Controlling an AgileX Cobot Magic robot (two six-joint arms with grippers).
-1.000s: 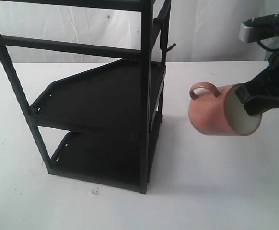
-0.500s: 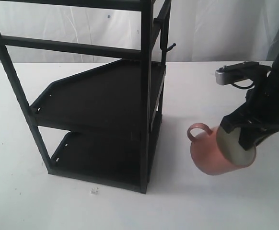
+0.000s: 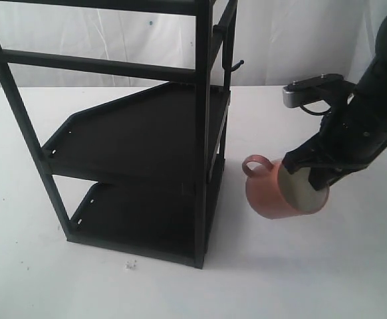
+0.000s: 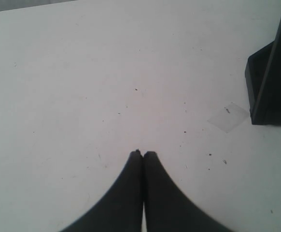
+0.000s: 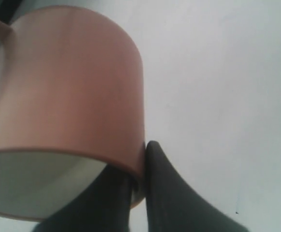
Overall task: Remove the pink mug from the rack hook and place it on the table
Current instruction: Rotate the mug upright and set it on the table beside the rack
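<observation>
The pink mug (image 3: 268, 194) hangs tilted just above the white table (image 3: 313, 279), right of the black rack, its cream mouth toward the arm and its handle (image 3: 253, 164) toward the rack. My right gripper (image 3: 308, 174) is shut on the mug's rim, one finger inside and one outside. In the right wrist view the mug (image 5: 68, 87) fills the left half of the frame and the gripper (image 5: 139, 166) pinches its wall. The rack hook (image 3: 235, 66) is bare, high on the rack post. My left gripper (image 4: 143, 153) is shut with nothing in it, over bare table (image 4: 106, 72).
The tall black shelf rack (image 3: 140, 133) stands at centre left with two shelves. A rack foot (image 4: 271, 82) shows in the left wrist view beside a small clear scrap (image 4: 229, 116). A tiny white scrap (image 3: 131, 265) lies before the rack.
My right gripper has carried the mug down and to the left, toward the rack's base and closer to the table. The left gripper's motion cannot be judged.
</observation>
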